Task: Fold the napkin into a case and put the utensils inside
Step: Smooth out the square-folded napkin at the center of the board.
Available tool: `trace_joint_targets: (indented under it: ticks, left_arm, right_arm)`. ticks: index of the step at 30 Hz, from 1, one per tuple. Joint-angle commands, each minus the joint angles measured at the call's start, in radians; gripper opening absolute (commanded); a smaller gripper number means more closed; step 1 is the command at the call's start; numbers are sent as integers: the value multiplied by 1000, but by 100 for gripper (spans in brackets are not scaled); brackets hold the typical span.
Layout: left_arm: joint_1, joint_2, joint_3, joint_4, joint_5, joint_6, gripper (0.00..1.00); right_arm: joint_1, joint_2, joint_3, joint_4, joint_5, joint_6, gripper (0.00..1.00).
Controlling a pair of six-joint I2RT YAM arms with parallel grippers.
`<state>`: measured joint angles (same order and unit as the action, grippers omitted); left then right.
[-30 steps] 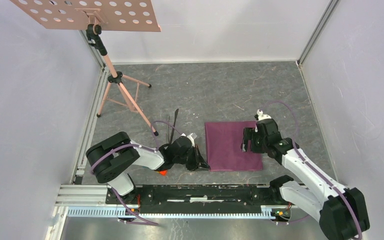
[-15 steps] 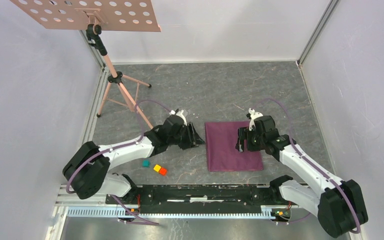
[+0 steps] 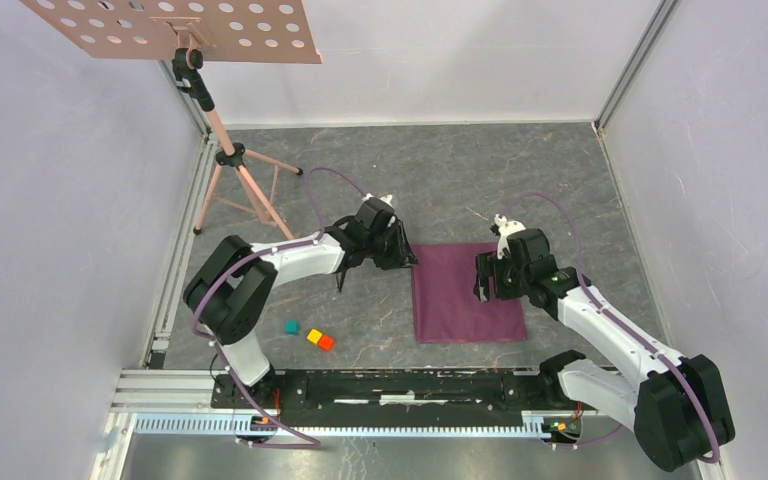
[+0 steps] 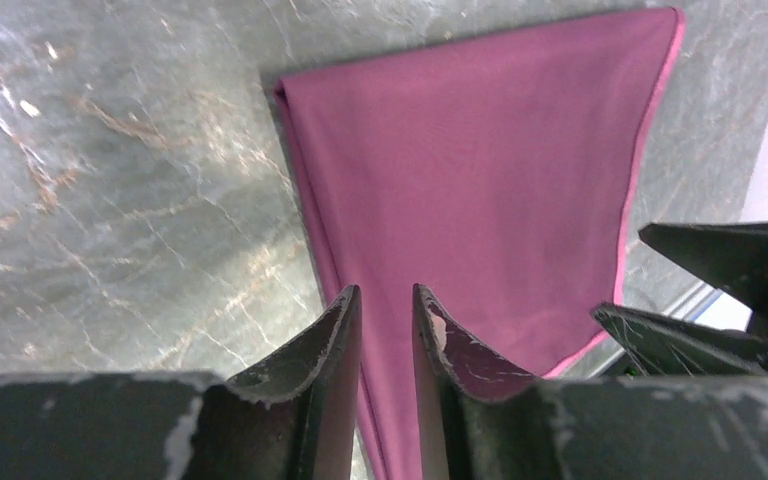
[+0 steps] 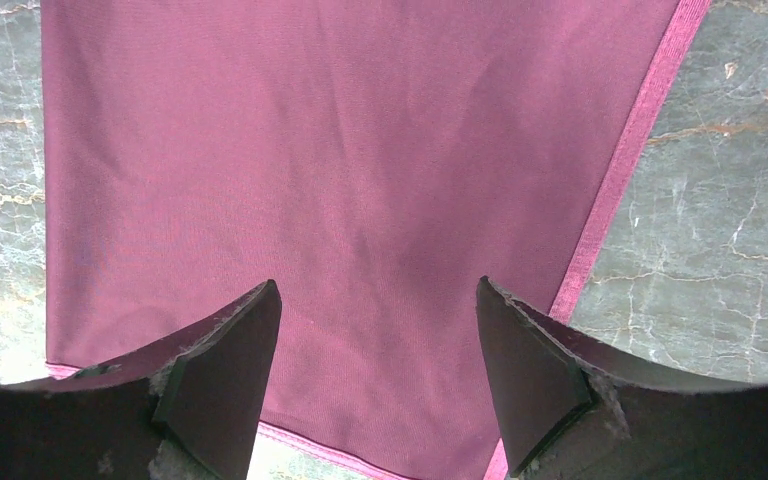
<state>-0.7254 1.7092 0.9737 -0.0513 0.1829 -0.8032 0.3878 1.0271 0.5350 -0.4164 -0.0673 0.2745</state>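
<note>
The plum-purple napkin (image 3: 465, 295) lies flat as a folded rectangle on the grey floor; it also shows in the left wrist view (image 4: 480, 150) and the right wrist view (image 5: 340, 130). My left gripper (image 3: 406, 256) hovers at its far left corner, its jaws only narrowly apart and empty (image 4: 385, 290). My right gripper (image 3: 484, 284) hangs over the napkin's right half, wide open and empty (image 5: 375, 285). The dark utensils (image 3: 341, 281) lie left of the napkin, mostly hidden under my left arm.
Teal (image 3: 291, 327), yellow (image 3: 313, 336) and orange (image 3: 327, 343) blocks sit near the front left. A pink tripod stand (image 3: 232, 160) with a perforated panel (image 3: 175, 25) stands at the back left. Walls enclose the floor on three sides.
My left arm swung from the napkin's near left corner to its far left corner, uncovering the blocks. My right gripper shifted slightly left and away over the napkin.
</note>
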Motion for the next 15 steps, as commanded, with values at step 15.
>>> trace_joint_targets:
  ticks: [15]
  left_arm:
    - [57,177,147,25,3,29,30]
  right_arm:
    - [-6,-1,0,48,8,-36,78]
